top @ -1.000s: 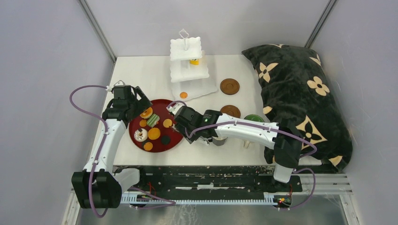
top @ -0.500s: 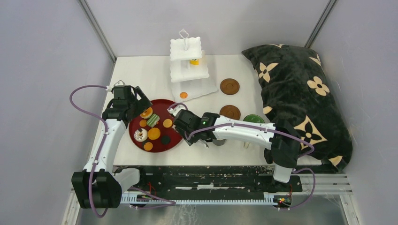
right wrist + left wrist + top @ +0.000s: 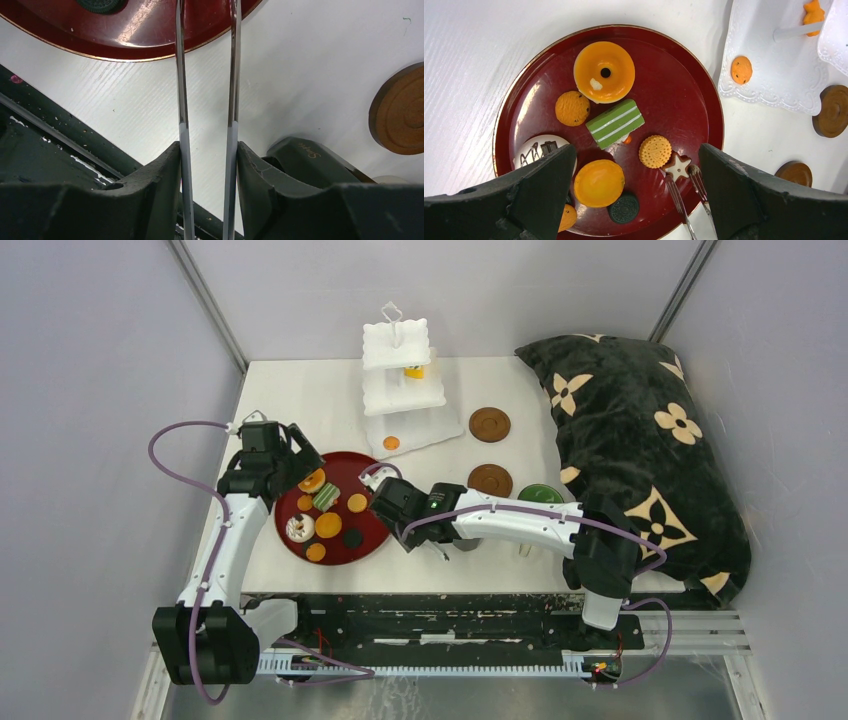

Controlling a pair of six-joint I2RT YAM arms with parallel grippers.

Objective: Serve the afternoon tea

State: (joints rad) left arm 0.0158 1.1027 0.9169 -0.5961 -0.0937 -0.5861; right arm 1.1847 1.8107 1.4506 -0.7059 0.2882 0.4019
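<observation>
Right fingers (image 3: 150,190) drawn nearer, clamping tongs (image 3: 181,75) at white-iced star cookie (image 3: 677,166), left fingers (image 3: 534,190) wide, empty

White table (image 3: 300,390), grey walls (image 3: 100,340), black floral cushion (image 3: 640,440).

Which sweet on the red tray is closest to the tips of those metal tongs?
The star cookie: the only star-shaped one, lying right at the tongs' tips, beside the round yellow biscuit.
</observation>
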